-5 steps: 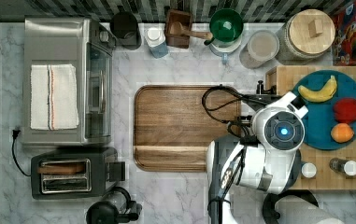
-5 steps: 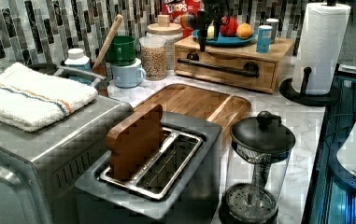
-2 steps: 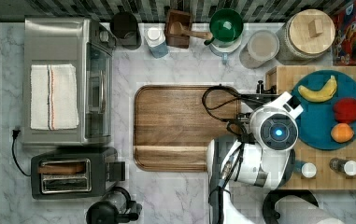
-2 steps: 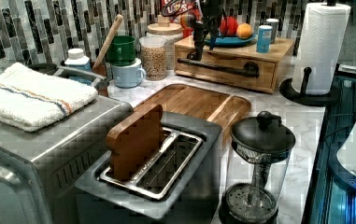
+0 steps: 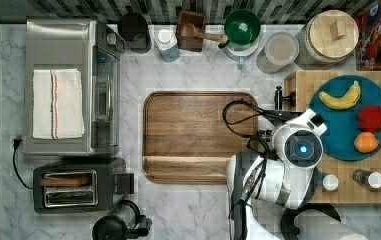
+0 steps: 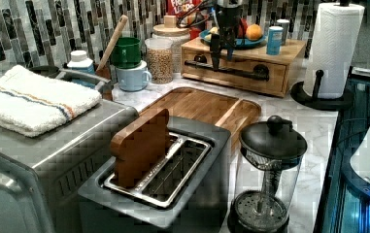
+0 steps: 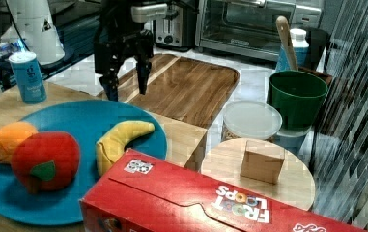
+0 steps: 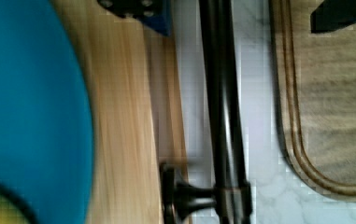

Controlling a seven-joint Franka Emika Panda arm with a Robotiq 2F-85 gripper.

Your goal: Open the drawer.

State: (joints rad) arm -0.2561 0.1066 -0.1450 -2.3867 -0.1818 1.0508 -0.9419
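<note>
I am holding my jaws wide apart, one finger (image 7: pixel 110 87) on each side of the black handle (image 8: pixel 223 116) of the drawer (image 6: pixel 236 68), which is sitting shut beyond the tray (image 5: pixel 193 135) on the table (image 5: pixel 198 70).

The drawer (image 6: pixel 235 65) is light bamboo with a black bar handle (image 8: pixel 222 112). The tray (image 5: pixel 198 136) is darker brown wood with visible grain. The counter (image 5: pixel 178 70) is white marble veined in grey, and the backsplash (image 6: pixel 37 29) is tiled in black, grey and white strips. The plate (image 7: pixel 82 125) is teal; on it lie a yellow banana (image 7: pixel 119 140), a red apple (image 7: pixel 46 159) with a green leaf, and an orange (image 7: pixel 8 137). The towel (image 5: pixel 58 103) is white with orange and blue stripes. The bowl (image 5: pixel 242 27) is green, the cereal box (image 7: pixel 210 203) red, the mug (image 6: pixel 133 76) pale blue.
</note>
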